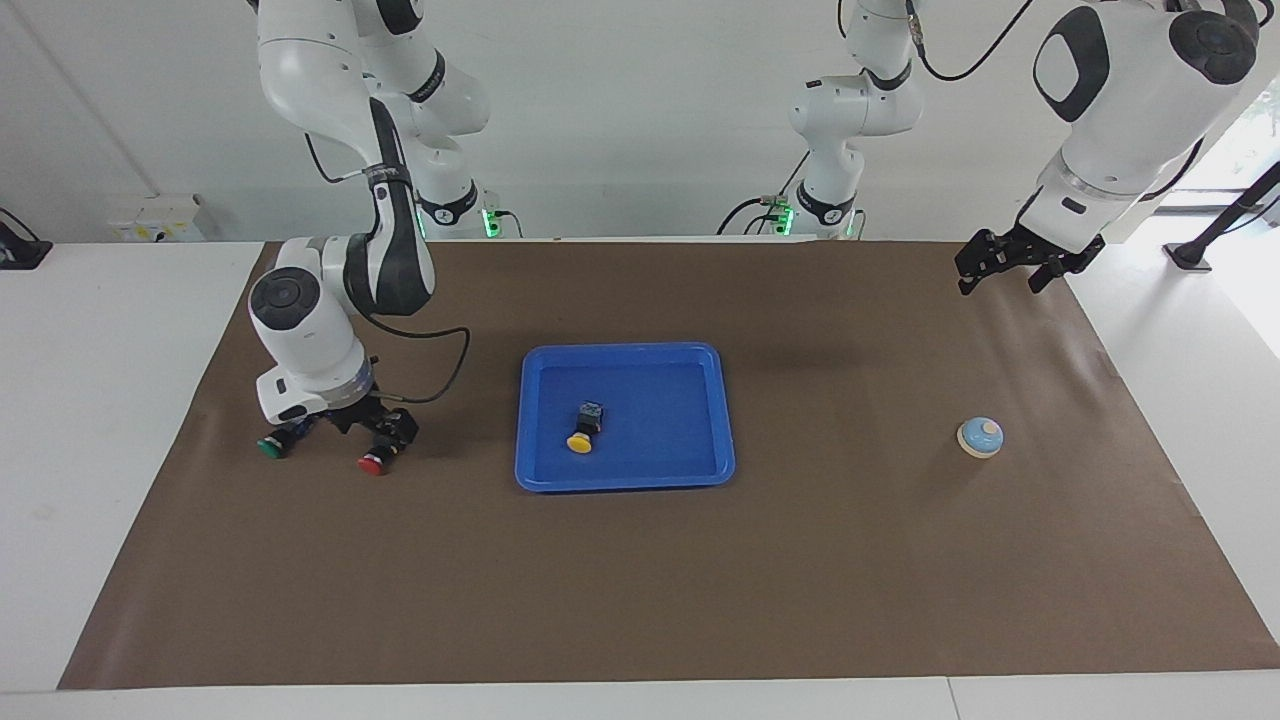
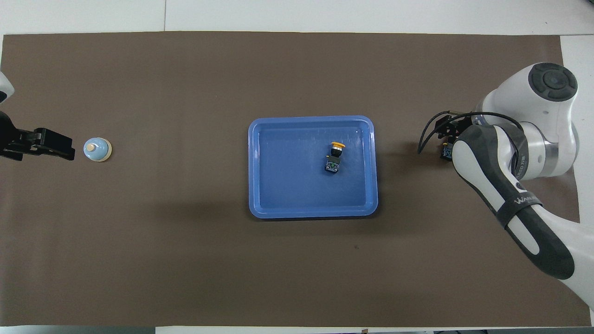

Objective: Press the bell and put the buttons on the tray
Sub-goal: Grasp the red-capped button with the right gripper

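Note:
The blue tray lies mid-mat with the yellow button on its side in it. The green button and red button lie on the mat at the right arm's end. My right gripper is low and open, its fingers either side of the red button's black body. In the overhead view the arm hides the green button and only the red button's body shows. The light-blue bell stands at the left arm's end. My left gripper waits raised and open above the mat.
A brown mat covers the table; white tabletop shows round it. The right arm's elbow and cable hang over the mat beside the tray.

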Robot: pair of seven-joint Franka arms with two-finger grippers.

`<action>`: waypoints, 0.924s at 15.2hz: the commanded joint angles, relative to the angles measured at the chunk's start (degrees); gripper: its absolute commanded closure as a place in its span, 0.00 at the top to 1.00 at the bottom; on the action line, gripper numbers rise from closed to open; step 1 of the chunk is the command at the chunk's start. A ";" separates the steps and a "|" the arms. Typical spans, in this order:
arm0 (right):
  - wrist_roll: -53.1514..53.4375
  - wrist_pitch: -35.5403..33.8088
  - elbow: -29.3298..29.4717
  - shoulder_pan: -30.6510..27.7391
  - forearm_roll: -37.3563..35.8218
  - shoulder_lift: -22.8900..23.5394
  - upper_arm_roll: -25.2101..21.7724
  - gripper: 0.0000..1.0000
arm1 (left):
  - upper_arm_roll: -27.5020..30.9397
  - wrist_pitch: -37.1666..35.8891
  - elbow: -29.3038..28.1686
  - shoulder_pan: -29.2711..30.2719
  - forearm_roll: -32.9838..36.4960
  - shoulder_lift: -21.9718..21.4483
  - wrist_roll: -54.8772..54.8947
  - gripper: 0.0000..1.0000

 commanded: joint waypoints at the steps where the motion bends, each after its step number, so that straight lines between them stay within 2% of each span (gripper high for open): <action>1: -0.14 4.90 -4.13 -0.83 -0.76 -1.37 0.77 1.00 | -0.03 0.65 -1.69 0.35 -0.51 -1.57 -0.18 1.00; 8: -1.19 6.06 -7.29 -1.09 -0.76 -1.28 0.77 1.00 | -0.03 0.65 -1.69 0.35 -0.51 -1.57 -0.18 1.00; 9: -1.98 7.36 -7.56 -1.53 -0.76 -1.28 0.77 0.95 | -0.11 0.65 -1.69 0.35 -0.51 -1.57 -0.18 1.00; 10: -3.03 9.29 -8.00 -2.05 -0.76 -1.19 0.77 0.83 | -0.11 0.65 -1.69 0.35 -0.51 -1.57 -0.18 1.00; 13: -3.57 10.11 -8.79 -2.06 -0.76 -1.28 0.77 0.11 | -0.03 0.65 -1.69 0.35 -0.51 -1.57 -0.18 1.00; 14: -3.40 9.75 -8.70 -2.06 -0.76 -1.28 0.77 0.00 | -0.03 0.65 -1.69 0.35 -0.51 -1.57 -0.18 1.00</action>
